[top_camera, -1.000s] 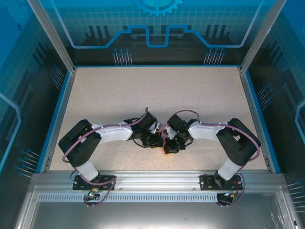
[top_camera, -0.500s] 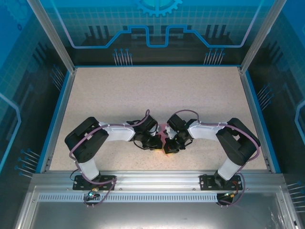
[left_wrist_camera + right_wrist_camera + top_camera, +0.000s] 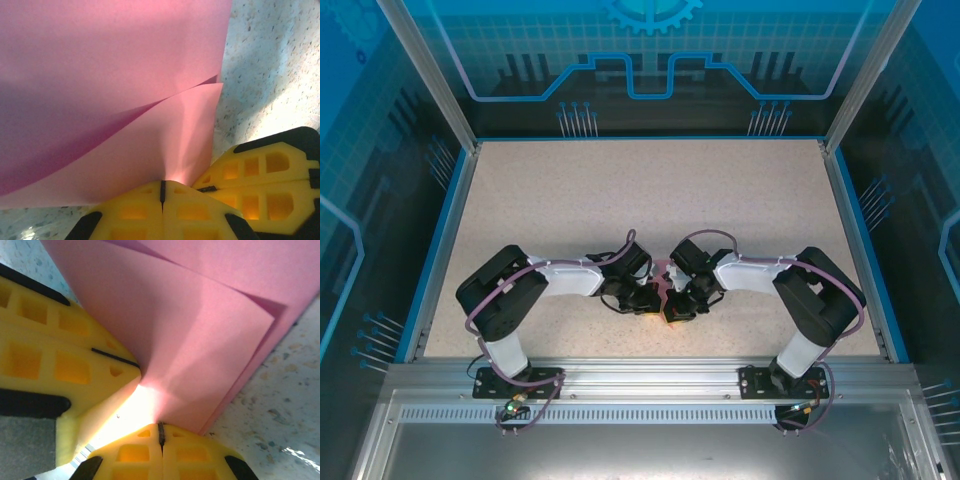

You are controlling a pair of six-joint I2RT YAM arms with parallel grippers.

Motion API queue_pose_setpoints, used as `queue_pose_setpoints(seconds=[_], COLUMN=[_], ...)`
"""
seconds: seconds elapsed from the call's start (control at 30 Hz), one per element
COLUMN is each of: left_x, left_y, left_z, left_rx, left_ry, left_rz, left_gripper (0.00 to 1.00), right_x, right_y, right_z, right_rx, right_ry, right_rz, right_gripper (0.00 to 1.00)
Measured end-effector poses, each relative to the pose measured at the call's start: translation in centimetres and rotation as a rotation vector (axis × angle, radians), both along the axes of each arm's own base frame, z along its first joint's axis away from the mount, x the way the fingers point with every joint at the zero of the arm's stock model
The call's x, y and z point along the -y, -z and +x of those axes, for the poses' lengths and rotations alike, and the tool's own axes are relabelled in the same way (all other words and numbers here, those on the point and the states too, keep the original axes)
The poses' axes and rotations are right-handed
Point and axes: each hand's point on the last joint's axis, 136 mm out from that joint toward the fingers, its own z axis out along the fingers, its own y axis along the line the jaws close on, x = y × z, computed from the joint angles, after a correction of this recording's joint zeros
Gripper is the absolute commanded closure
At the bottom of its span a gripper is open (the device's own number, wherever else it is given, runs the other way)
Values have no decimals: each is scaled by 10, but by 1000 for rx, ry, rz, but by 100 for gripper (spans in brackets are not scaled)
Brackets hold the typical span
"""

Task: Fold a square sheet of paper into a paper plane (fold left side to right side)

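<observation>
Over the counter [image 3: 620,190], between your left tool [image 3: 162,186] and right tool [image 3: 161,429], the square sheet of paper [image 3: 125,75] sits doubled over, its two layers bowing apart at one side. Your left tool is clenched on the paper's edge, jaws pressed flat together. Your right tool is likewise pinched tight on the paper, at a corner just beside the left tool, yellow tips nearly touching.
</observation>
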Motion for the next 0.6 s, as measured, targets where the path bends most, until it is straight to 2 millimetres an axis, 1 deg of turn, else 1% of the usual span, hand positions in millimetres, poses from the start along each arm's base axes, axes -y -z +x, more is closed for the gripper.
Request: queue_pose_setpoints(seconds=[0.13, 0.2, 0.37, 0.6], left_x=[-4, -10, -32, -50], left_y=[0, 0, 0, 0], left_z=[4, 8, 27, 40], left_rx=[13, 18, 38, 57], left_ry=[7, -1, -46, -54], left_rz=[2, 9, 37, 55], left_gripper=[96, 96, 96, 96], right_x=[0, 0, 0, 0], right_y=[0, 0, 0, 0], right_z=[0, 0, 0, 3], right_rx=[0, 1, 2, 19], right_ry=[0, 0, -1, -1], right_rz=[0, 0, 0, 0], right_gripper=[100, 100, 100, 100])
